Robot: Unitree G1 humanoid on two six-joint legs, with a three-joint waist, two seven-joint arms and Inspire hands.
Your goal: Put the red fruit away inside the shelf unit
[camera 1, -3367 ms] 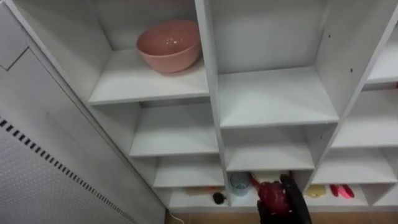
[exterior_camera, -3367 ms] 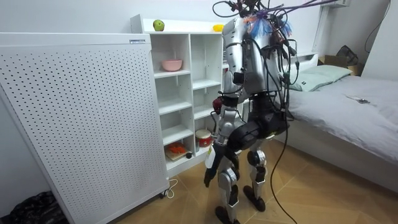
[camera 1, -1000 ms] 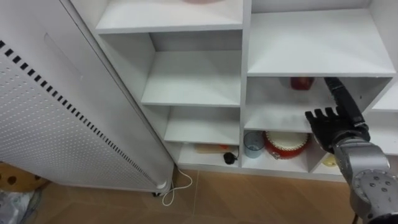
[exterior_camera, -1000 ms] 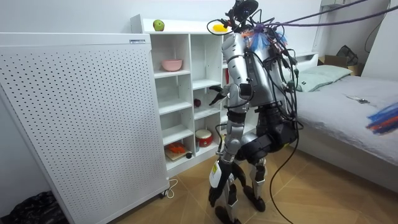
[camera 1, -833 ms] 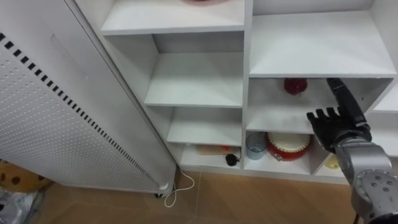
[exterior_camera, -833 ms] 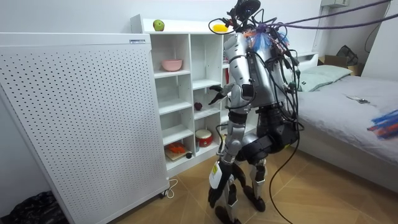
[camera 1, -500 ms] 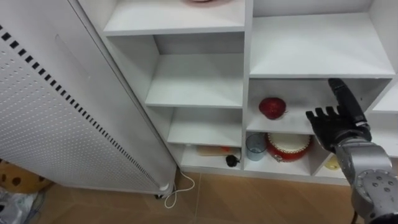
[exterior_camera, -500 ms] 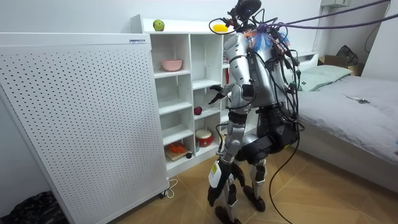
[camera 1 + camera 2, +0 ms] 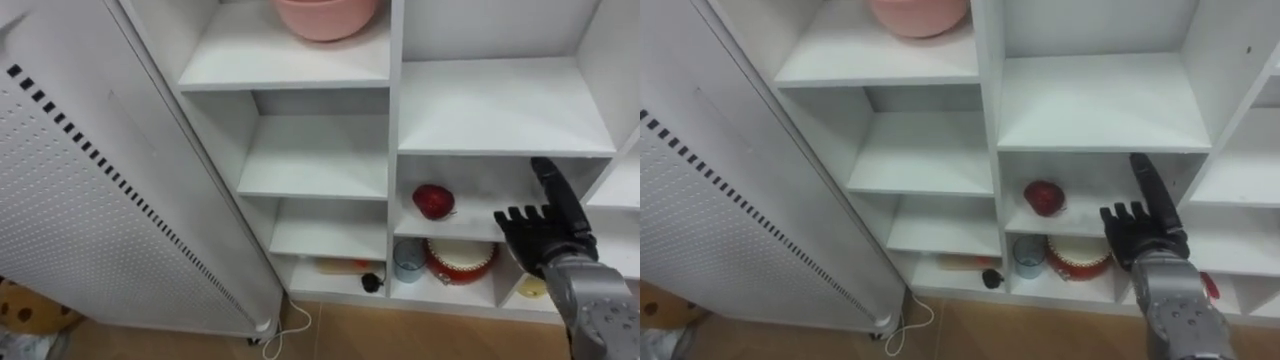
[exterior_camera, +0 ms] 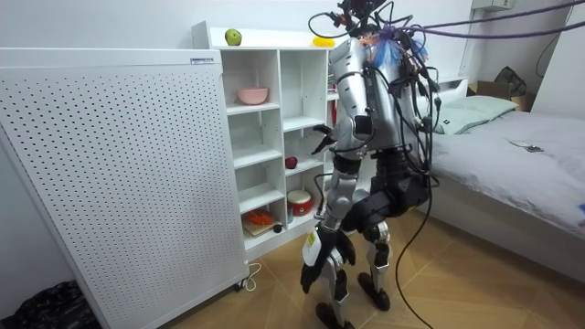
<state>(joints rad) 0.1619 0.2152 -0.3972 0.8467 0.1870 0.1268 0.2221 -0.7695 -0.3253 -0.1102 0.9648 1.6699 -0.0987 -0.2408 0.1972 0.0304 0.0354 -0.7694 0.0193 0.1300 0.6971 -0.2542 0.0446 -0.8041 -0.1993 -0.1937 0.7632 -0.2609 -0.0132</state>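
Fruit (image 9: 433,200), maybe apple, on closet shelf (image 9: 472,218); right hand (image 9: 540,235) spread nearby; wood floor (image 9: 400,335).

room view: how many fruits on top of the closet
2: a green fruit toward the room view's left, a yellow fruit further right; the robot may hide others.

You get soft, even indoor light on the white shelf unit (image 9: 393,130): its upper boards come out bright, and each lower compartment holds grey shade beneath the board above. In the room view the white perforated panel (image 10: 119,174) is lit flat and evenly. The robot's dark right hand (image 9: 545,243) stands out against the pale shelf back.
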